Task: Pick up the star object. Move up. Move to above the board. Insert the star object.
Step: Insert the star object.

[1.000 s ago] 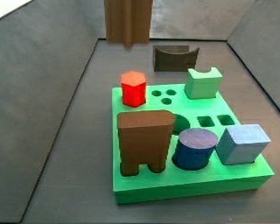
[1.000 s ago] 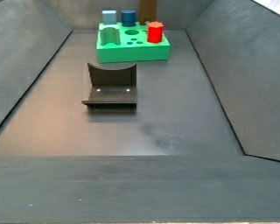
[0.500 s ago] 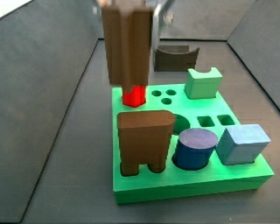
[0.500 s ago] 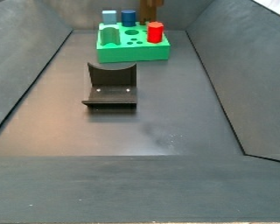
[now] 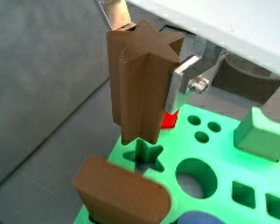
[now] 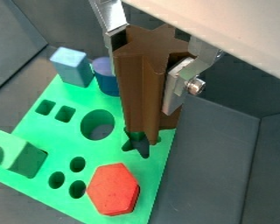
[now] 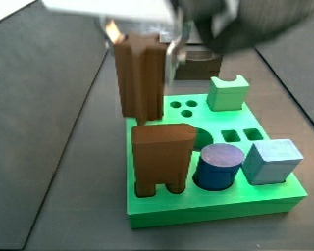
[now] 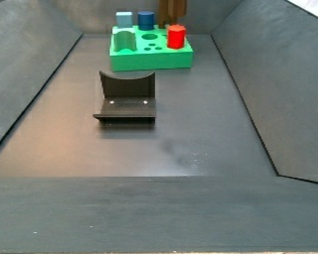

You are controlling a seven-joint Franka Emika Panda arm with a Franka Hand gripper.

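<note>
The two-finger pincer (image 6: 143, 66) of the arm hung over the bright green thick square board (image 5: 262, 173) and was clenched on the star object (image 5: 139, 87), a tall slim reddish-brown column with vertical ridges and a star-shaped top. In both wrist views its flat silver fingers (image 6: 180, 80) pressed against opposite sides of the column near its upper end. The column stood upright, its lower end still clear above a star-shaped hole (image 5: 143, 156) midway along one edge of the board (image 6: 55, 131).

In a side view the star object (image 7: 137, 75) rose above the far left corner of the board (image 7: 219, 206), hiding most of the red hexagonal peg (image 6: 112, 188) that stood just beside it. Nearer the camera, a wide dark-brown two-legged arch block (image 7: 163, 157), a dark blue cylinder (image 7: 218, 167) and a pale blue cube (image 7: 274, 160) stood in the board, with a small pale-green notched block (image 7: 227, 92) at its far side. Behind the board a dark L-shaped fixture (image 7: 195, 67) rested on the grey surface (image 7: 62, 157).

From a side view at the opposite end, the board (image 8: 151, 55) sat far back, with the fixture (image 8: 126, 96) in front of it.
</note>
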